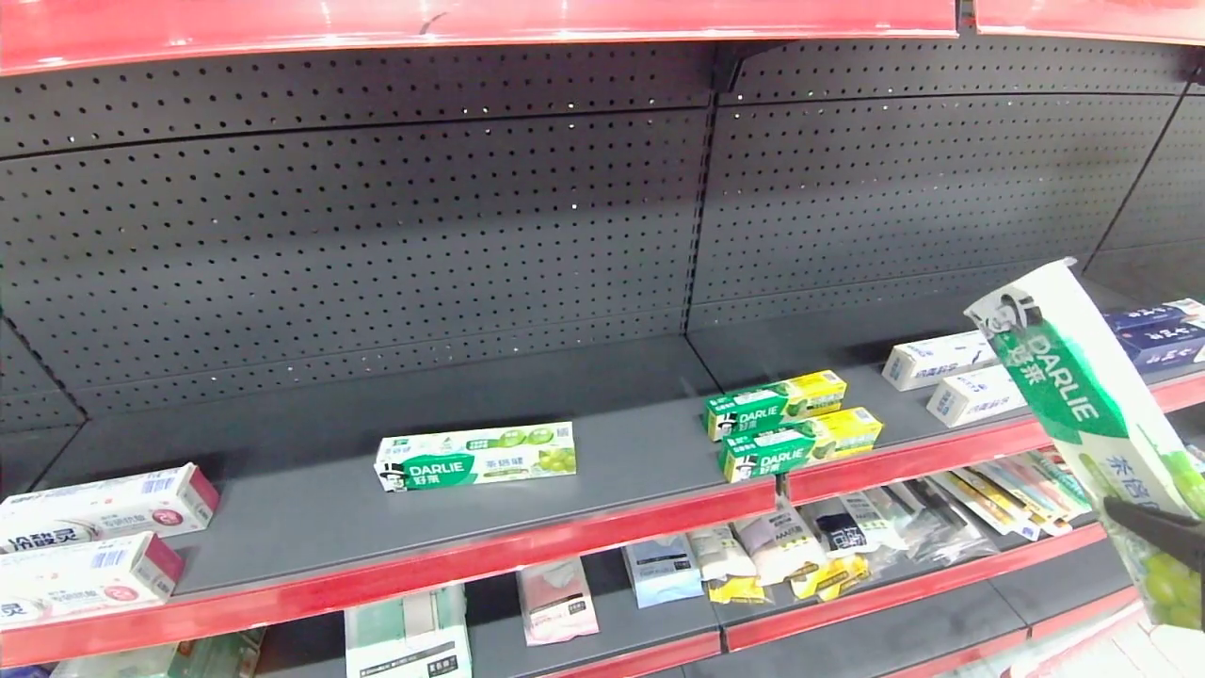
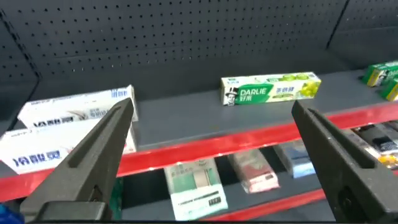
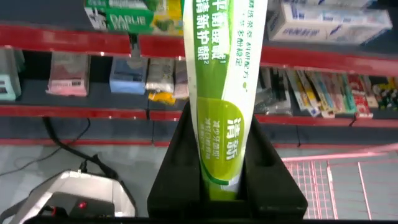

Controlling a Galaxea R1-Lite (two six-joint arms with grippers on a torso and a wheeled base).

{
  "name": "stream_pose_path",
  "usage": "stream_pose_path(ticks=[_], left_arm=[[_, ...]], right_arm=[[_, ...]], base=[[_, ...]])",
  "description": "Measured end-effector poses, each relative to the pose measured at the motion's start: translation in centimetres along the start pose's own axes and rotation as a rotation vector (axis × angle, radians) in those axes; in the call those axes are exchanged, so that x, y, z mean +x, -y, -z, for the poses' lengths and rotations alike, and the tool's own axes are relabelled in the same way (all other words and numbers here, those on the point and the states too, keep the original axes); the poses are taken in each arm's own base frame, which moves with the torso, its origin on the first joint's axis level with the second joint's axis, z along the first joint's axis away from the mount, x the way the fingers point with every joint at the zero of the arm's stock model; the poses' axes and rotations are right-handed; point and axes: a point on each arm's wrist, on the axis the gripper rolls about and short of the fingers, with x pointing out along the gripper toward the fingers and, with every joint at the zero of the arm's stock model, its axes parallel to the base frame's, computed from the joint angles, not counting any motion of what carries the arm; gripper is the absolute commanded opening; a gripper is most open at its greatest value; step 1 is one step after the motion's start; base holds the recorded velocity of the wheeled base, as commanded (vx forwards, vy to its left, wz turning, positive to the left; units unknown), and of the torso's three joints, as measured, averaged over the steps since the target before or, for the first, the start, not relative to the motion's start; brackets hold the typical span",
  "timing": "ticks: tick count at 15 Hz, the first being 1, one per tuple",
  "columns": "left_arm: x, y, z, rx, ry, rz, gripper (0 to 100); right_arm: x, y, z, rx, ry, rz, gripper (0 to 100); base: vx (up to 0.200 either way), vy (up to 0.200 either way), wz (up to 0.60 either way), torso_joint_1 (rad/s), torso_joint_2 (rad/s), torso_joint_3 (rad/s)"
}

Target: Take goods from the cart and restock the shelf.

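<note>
At four o'clock, gripped toothpaste box (image 1: 1083, 377) in right gripper (image 3: 225, 183), lower end cut off; spread left gripper (image 2: 211, 109) wide before shelf (image 1: 612, 395).

The right gripper (image 3: 221, 134) is clamping a green-and-white toothpaste box (image 3: 225, 56) between its jaws, holding it lengthwise before the red-edged shelf (image 3: 323, 61).

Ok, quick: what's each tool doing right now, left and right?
Left tool: open, holding nothing.
Right tool: closed on the green toothpaste box.
</note>
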Motion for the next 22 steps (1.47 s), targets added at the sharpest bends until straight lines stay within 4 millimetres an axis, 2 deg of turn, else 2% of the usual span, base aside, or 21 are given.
stream_pose_path(ticks=[2,5,9,13,17,22], left_arm=[[2.8,0.0,-2.8,0.015,-0.076,-0.009,100],[8.6,0.1,-4.3,0.043,-0.123,0.01,100],[16.0,2.0,-3.0,0.058,-0.173,0.06,100],[21.8,6.2,-0.7,-0.018,-0.226,0.136,100],[26.4,8.9,1.1,-0.072,-0.288,0.126,100],[30.3,10.7,2.9,-0.08,-0.324,0.111,100]], right_arm=[[-0.1,0.0,-0.5,-0.006,0.056,0.005,0],[-0.3,0.1,-0.9,-0.009,0.079,0.004,0],[-0.4,0.1,-0.9,-0.01,0.083,0.001,0],[-0.3,0.0,-0.7,-0.012,0.072,-0.003,0],[0.2,-0.1,-0.8,-0.014,0.057,-0.013,0],[0.7,-0.2,-0.6,-0.016,0.035,-0.028,0]], base=[[0.0,0.0,0.0,0.0,0.0,0.0],[0.0,0.0,0.0,0.0,0.0,0.0],[0.0,0.0,0.0,0.0,0.0,0.0],[0.0,0.0,0.0,0.0,0.0,0.0],[0.0,0.0,0.0,0.0,0.0,0.0],[0.0,0.0,0.0,0.0,0.0,0.0]])
